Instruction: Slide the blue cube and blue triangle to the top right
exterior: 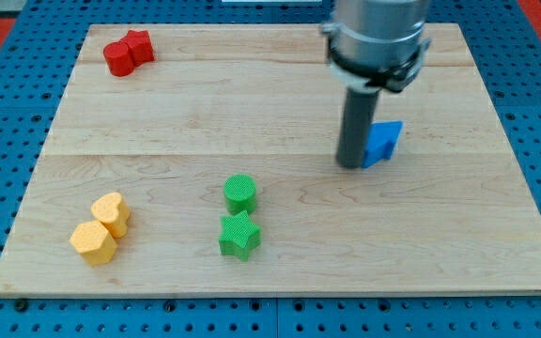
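Observation:
A blue block (384,142) lies right of the board's middle; its shape is partly hidden by the rod, and I cannot tell whether it is the cube, the triangle or both. My tip (350,165) rests on the board touching the blue block's left side. The rod rises from there to the arm's grey body at the view's top.
Two red blocks (127,53) sit together at the top left. A green cylinder (240,192) and a green star (239,235) stand below the middle. Two yellow blocks (101,228) lie at the bottom left. The wooden board (496,84) lies on a blue pegboard.

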Motion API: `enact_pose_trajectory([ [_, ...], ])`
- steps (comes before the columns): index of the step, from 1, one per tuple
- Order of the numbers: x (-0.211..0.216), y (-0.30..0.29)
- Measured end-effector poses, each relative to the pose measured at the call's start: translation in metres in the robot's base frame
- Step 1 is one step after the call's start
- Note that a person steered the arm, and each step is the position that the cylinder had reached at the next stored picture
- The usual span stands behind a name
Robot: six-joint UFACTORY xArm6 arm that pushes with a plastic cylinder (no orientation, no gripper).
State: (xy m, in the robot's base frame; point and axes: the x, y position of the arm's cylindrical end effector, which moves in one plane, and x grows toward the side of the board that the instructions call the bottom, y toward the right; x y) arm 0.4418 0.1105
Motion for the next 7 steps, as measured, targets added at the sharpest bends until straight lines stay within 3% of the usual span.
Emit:
enact_pose_trajectory([
  [1,-0.023,0.049],
  [4,-0.033,0.122],
  [7,-0.141,0.133],
])
